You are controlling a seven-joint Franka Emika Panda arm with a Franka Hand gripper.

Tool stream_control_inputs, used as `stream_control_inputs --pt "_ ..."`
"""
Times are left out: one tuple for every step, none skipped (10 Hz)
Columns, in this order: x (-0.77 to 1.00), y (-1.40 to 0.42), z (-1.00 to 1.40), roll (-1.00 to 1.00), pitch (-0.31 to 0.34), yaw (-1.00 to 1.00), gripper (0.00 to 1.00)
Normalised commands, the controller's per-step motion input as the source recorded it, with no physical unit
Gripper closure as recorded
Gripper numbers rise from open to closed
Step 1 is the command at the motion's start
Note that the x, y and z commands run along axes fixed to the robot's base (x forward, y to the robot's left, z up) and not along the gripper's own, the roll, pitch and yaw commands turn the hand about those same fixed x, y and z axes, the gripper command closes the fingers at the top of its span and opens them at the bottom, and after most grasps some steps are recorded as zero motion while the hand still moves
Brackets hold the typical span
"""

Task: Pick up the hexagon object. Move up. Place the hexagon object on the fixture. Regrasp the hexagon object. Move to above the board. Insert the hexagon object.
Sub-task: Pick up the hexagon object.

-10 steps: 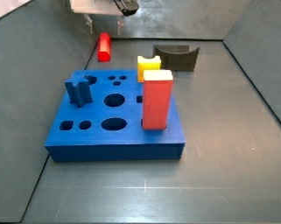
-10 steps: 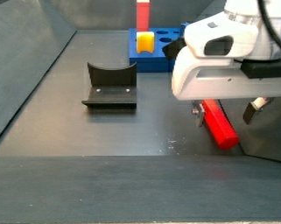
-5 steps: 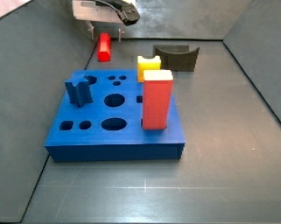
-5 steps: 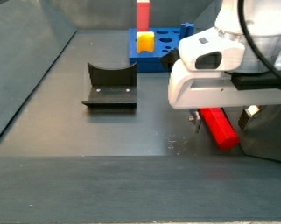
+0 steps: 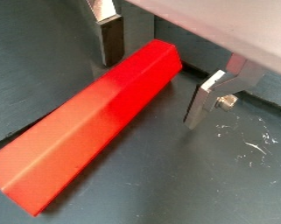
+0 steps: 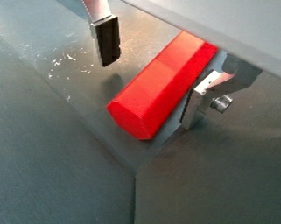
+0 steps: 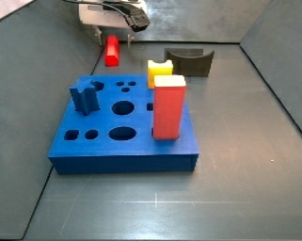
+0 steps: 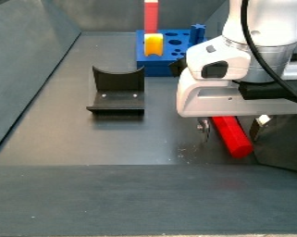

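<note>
slim red faceted hexagon object (image 5: 98, 112) (lying flat on the floor), pincer (image 5: 161, 68) spread wide astride it; fingers (image 6: 106, 39) not touching

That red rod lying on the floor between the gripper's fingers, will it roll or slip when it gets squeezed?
The red rod has flat facets, so it probably won't roll. It looks rigid and smooth, so it may slip a little. The gripper is open around it, one finger close against it; it could shift as they close.

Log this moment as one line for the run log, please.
phase: pick approach | gripper: open, fingers straddling hexagon object | hexagon object: lying on floor, not lifted | fixture: empty | board: untouched
</note>
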Motion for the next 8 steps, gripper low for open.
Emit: stream_control_inputs --pt "0.00 0.00 0.00 0.00 0.000 0.00 1.00" --pt "0.00 0.00 0.00 0.00 0.000 0.00 1.00" --pt "0.00 0.00 0.00 0.00 0.000 0.00 1.00" --pt "0.00 0.00 0.00 0.00 0.000 0.00 1.00" --pt "0.00 0.00 0.00 0.00 0.000 0.00 1.00" --pt "0.00 0.00 0.00 0.00 0.000 0.00 1.00" --pt "0.00 0.00 0.00 0.00 0.000 0.00 1.00" --pt "0.00 0.00 0.00 0.00 0.000 0.00 1.00"
